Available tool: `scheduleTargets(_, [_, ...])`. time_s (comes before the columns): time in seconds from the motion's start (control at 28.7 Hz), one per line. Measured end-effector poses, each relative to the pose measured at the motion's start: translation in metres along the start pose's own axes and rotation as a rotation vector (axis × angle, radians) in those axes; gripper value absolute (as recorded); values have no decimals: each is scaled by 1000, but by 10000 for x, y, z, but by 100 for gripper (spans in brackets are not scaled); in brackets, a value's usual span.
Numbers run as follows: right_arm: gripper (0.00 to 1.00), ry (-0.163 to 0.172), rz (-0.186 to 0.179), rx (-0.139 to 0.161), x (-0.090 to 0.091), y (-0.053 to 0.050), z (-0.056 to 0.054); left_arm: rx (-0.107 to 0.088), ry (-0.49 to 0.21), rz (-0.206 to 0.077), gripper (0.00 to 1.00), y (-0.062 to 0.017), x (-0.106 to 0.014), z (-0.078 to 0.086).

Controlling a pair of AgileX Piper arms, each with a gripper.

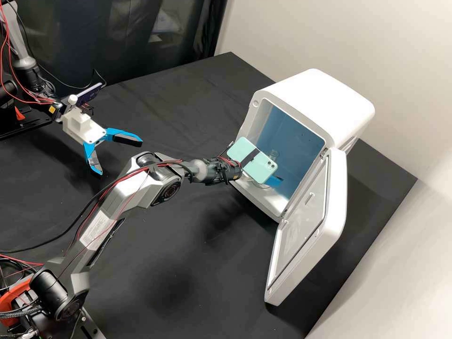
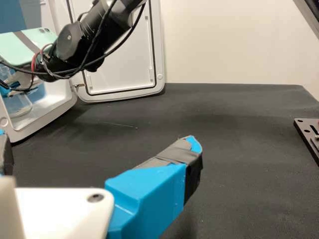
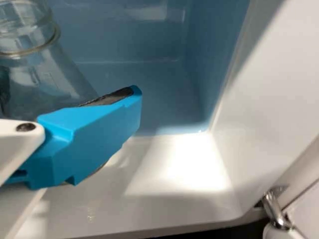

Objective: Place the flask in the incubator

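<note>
On the black bench (image 1: 188, 245), the white incubator (image 1: 329, 103) stands with its door (image 1: 325, 221) swung wide. The right arm (image 1: 141, 183) reaches through the incubator's opening, and the right gripper (image 3: 107, 102) sits inside the blue chamber, against the glass flask (image 3: 35, 59). Whether it is clamped on the flask or has let go cannot be told. The flask stands upright, low over the incubator's white floor near the front. The left gripper (image 1: 115, 153) hangs well apart from the incubator, spread wide and empty. The step likely calls for seating the base flat, releasing gently, then backing straight out, clear of the incubator's side wall.
</note>
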Motion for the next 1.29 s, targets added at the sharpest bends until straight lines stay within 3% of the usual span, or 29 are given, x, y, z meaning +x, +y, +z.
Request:
scheduleTargets(0.24, [100, 21, 0, 20, -40, -38, 40, 0, 0, 0, 100, 0, 0, 0])
scheduleTargets(0.49, [100, 26, -3, 19, -39, -15, 62, 0, 0, 0, 100, 0, 0, 0])
scheduleTargets(0.84, [100, -25, -7, 41, -4, 144, 249, -1, -1, 0, 100, -1, 1, 6])
scheduleTargets(1.05, [100, -47, 22, 57, 53, 240, 394, -1, -5, -1, 100, -3, 3, 18])
scheduleTargets(1.29, [100, -55, 26, 63, 63, 262, 439, -1, -5, 1, 100, 1, 2, 19])
